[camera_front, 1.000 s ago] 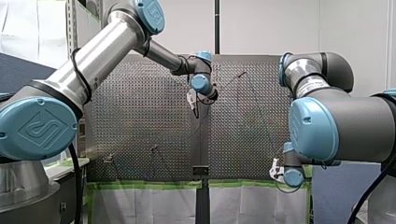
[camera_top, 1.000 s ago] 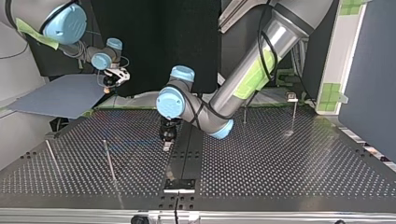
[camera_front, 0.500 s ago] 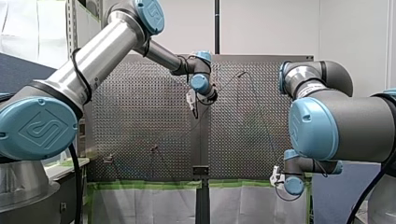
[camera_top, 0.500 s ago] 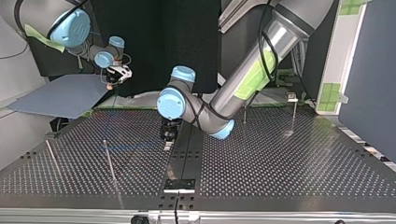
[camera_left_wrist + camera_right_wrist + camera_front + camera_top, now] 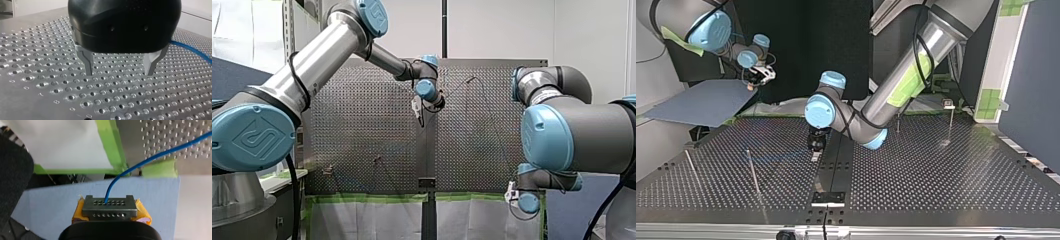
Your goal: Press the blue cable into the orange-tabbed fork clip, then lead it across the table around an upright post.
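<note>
My right gripper (image 5: 109,207) is clamped on the grey metal block at the end of the blue cable (image 5: 109,189). Its yellow pads (image 5: 142,213) are at the two sides of the block. The cable rises from between them and runs ahead over a blue board (image 5: 62,205), past a strip of green tape (image 5: 160,167) and onto the perforated table (image 5: 155,130). In the front view this gripper hangs at the lower right of the frame, off the table's near edge. In the top view it sits at the upper left, above the board.

My left gripper (image 5: 119,72) is wide open. Its two metal fingers (image 5: 87,63) stand well apart and hold nothing, with their tips just above the table. The cable lies on the table off to one side of it, apart from both fingers. In the top view this gripper points down near the middle of the frame, at the edge of a dark strip (image 5: 838,165) in the table.

Farther out, thin upright posts stand on the table. One post (image 5: 753,172) and a second are at the top view's lower left, and two more are at its upper right.
</note>
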### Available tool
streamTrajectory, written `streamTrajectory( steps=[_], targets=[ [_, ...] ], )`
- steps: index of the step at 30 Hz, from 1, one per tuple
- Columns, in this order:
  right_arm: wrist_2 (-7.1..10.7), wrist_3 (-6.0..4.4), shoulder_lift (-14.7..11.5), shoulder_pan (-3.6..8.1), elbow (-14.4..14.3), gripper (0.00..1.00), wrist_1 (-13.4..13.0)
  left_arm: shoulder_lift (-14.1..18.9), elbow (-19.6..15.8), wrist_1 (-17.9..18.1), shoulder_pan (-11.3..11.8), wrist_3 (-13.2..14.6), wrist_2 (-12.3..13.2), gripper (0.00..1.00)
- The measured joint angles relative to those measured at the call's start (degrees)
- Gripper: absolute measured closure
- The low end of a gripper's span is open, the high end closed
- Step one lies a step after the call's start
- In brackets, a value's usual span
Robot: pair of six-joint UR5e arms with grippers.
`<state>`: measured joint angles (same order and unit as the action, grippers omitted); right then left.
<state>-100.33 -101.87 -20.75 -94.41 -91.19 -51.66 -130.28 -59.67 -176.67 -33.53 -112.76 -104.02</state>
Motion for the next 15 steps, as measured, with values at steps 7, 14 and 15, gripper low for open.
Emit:
streamTrajectory(
  steps=[7, 14, 15],
  targets=[
    [-1.68, -2.16, 0.0, 0.82, -3.5, 1.00, -3.5, 0.0, 0.0, 0.1, 0.2, 0.0, 0.0, 0.02],
    [-0.98, -1.38, -0.3, 0.51, -6.6, 1.00, -6.6, 0.0, 0.0, 0.2, 0.2, 0.0, 0.0, 0.02],
    [-0.49, -0.90, -0.5, 0.31, -7.2, 1.00, -7.1, 0.0, 0.0, 0.2, 0.2, 0.0, 0.0, 0.02]
  ],
)
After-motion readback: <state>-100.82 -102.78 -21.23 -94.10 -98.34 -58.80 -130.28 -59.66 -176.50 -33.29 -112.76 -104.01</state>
